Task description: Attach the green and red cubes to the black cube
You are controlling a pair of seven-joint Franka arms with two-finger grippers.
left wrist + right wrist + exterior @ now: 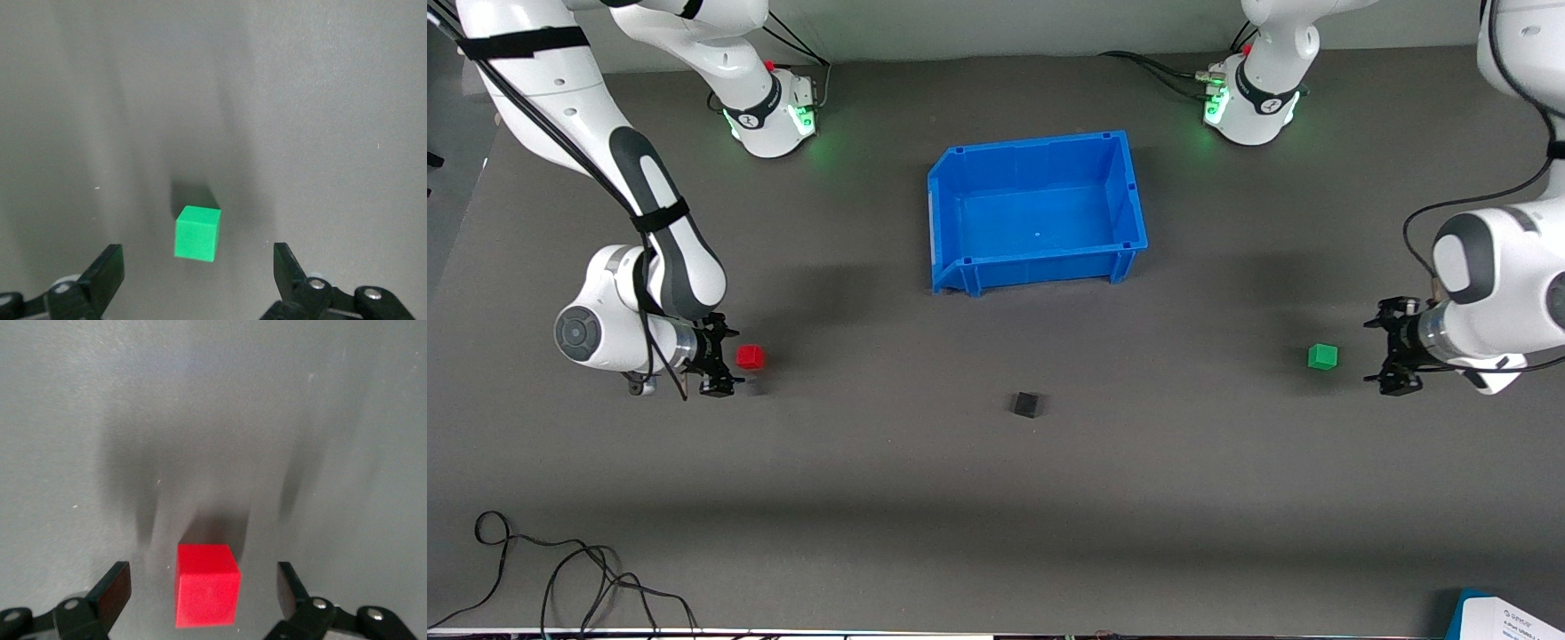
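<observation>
Both tools lined up on their cubes, nothing grasped yet.

The small matte black cube (pixel 1027 404) sits mid-desk, well apart from the bright red cube (pixel 751 357) and bright green cube (pixel 1322 356). The right tool (pixel 723 359) and left tool (pixel 1392 358) stand released beside them; closing comes next.

- Three small cubes are counted on the table: one red cube (pixel 751 357), one green cube (pixel 1322 356) and one black cube (pixel 1027 404).
- One blue bin (pixel 1129 191) is counted.
- Two robot arms are counted, one at each end of the table.
- Two grippers are counted: one right gripper (pixel 725 360) and one left gripper (pixel 1390 358).
- Two fingers (pixel 107 270) are seen on the left gripper in its wrist view, and two fingers (pixel 113 587) on the right gripper in its own.
- One loose black cable (pixel 560 578) is counted at the table edge nearest the front camera.
- One white printed sheet (pixel 1516 620) is counted.
</observation>
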